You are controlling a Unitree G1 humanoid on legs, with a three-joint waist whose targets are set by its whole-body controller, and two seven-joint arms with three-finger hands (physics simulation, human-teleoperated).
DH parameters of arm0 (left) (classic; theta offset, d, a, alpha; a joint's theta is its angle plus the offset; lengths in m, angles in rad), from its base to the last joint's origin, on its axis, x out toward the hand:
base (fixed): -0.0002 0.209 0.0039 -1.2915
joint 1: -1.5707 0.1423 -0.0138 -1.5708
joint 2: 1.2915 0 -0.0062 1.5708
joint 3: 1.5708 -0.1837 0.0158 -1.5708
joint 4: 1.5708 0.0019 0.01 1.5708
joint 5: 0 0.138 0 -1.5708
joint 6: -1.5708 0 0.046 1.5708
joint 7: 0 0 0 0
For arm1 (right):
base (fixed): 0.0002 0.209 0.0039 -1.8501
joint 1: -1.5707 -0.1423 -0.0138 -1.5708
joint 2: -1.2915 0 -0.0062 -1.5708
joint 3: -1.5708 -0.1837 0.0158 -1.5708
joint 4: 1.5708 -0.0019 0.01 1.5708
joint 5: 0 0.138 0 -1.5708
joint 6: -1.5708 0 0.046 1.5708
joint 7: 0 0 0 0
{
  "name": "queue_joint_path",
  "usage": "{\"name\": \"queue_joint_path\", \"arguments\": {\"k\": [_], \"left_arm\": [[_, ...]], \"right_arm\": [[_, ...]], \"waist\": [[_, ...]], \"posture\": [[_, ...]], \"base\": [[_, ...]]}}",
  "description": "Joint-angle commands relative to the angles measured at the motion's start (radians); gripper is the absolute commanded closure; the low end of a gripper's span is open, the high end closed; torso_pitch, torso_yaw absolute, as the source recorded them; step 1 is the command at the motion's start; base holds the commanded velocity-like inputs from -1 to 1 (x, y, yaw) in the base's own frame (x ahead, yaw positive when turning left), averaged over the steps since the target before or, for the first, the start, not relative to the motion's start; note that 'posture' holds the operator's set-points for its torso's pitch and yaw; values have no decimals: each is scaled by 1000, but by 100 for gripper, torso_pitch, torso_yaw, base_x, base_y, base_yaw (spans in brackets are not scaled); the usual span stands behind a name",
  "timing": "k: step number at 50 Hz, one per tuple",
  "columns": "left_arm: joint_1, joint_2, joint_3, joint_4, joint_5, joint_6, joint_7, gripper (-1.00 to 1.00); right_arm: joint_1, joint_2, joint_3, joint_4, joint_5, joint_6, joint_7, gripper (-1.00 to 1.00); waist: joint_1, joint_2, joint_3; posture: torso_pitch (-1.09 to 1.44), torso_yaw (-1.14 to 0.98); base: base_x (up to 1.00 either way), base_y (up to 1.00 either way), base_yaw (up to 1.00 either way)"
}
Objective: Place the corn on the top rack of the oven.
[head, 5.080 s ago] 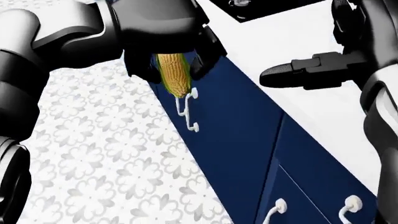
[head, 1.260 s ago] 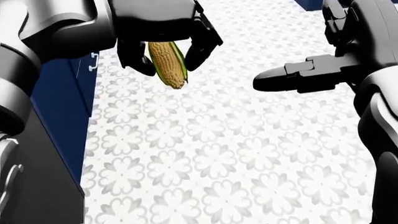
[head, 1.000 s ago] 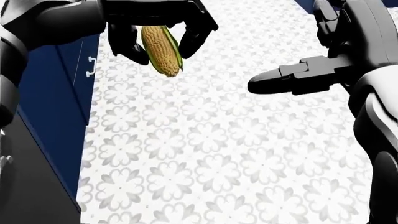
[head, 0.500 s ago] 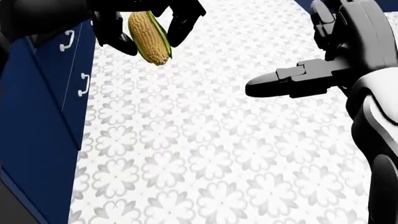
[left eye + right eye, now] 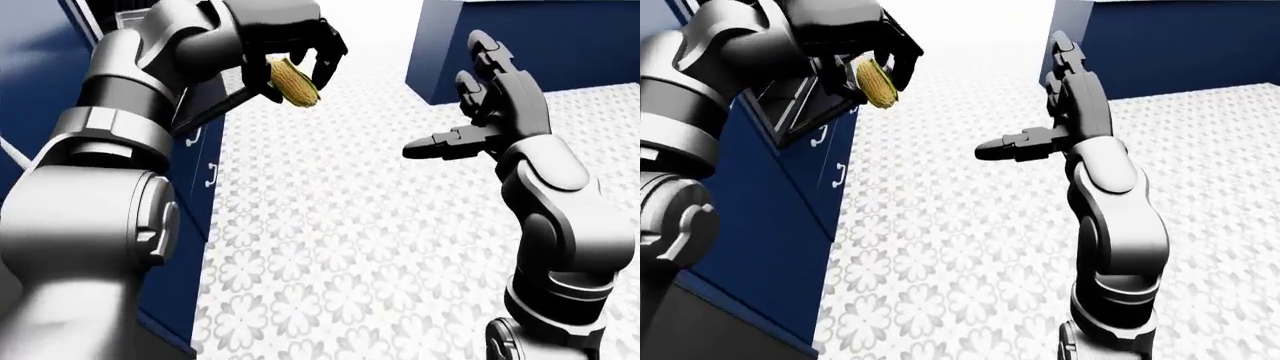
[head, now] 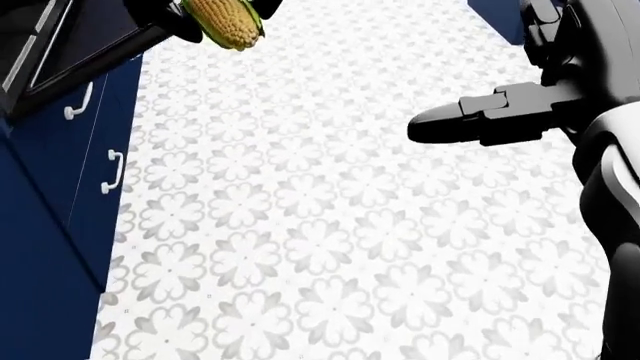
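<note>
L hand (image 5: 290, 49) grips corn (image 5: 294, 81); R hand (image 5: 490, 112) spread wide, empty; oven prob. at left.

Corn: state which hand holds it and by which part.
The left hand holds the corn by its upper end, fingers closed round it; the lower tip hangs free. The right hand is open and holds nothing.

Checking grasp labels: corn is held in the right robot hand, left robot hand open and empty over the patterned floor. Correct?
No, the sides are swapped. The left-eye view shows the corn gripped in the left robot hand, up by the navy cabinets. The right robot hand is the open, empty one, fingers spread over the patterned floor.
</note>
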Motion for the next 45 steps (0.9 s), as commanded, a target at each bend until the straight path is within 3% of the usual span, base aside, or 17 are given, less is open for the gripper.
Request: {"name": "queue_joint_path", "arguments": {"k": [1,2,3,5,9,13,16,17,19,22,28,31,32,33,37,42,45], "left_arm": [[-39,22,23,-23,-36,42,-4,69],[-43,28,25,-24,-41,46,-13,69],[-45,32,26,-25,-45,48,-18,69],[-51,40,28,-25,-52,53,-28,69],[-58,51,31,-24,-68,59,-53,69],[-66,67,40,-22,-83,87,-80,68],[-73,77,34,-25,-80,88,-77,69],[-75,80,35,-24,-82,89,-78,69],[-75,85,35,-23,-83,89,-82,70],[-85,90,39,-22,-90,95,-97,70],[-108,101,41,-20,-95,107,-113,70],[-115,103,40,-21,-94,109,-114,71],[-117,104,39,-20,-93,110,-115,71],[-121,104,42,-20,-96,112,-119,70],[-122,110,39,-19,-92,119,-123,70],[-119,111,41,-20,-87,139,-120,68],[-122,109,42,-20,-89,140,-122,69]], "right_arm": [[-23,-5,-4,-24,1,-24,0,-100],[-23,-5,-3,-27,1,-22,0,-100],[-23,-5,-3,-27,1,-21,0,-100],[-20,-5,0,-27,0,-24,1,-100],[-20,-4,2,-27,-2,-24,2,-100],[-18,-2,4,-23,-4,-29,5,-100],[-16,1,7,-19,-8,-34,6,-100],[-16,2,7,-17,-9,-35,6,-100],[-15,3,10,-15,-12,-36,5,-100],[-13,7,13,-9,-15,-42,6,-100],[-15,13,10,10,-22,-48,1,-100],[-6,9,4,27,-26,-55,-1,-100],[-9,9,5,21,-25,-47,-1,-100],[-10,9,4,18,-24,-44,-1,-100],[-15,9,6,13,-24,-33,-3,-100],[-19,10,2,8,-20,-30,-4,-100],[-17,9,-1,8,-18,-35,-6,-100]], "waist": [[2,13,-30],[-4,25,-49],[6,11,-29],[5,29,-15],[16,2,-17],[27,-39,-11],[34,-105,-30],[40,-108,-45],[38,-121,0],[27,-100,-15],[17,-79,1],[16,-20,-14],[3,-27,-25],[11,-40,-13],[14,-7,-6],[18,-38,21],[27,-98,10]], "posture": [[0,0],[0,0],[0,0],[0,0],[0,0],[0,0],[0,0],[0,0],[0,0],[0,0],[0,0],[0,0],[0,0],[0,0],[0,0],[0,0],[0,0]], "base": [[38,0,0],[37,0,0],[38,0,0],[37,0,0],[37,0,0],[38,0,0],[38,0,0],[38,0,0],[37,0,0],[37,0,0],[17,0,0],[0,0,0],[0,0,0],[0,0,0],[0,0,0],[0,0,0],[0,0,0]]}}
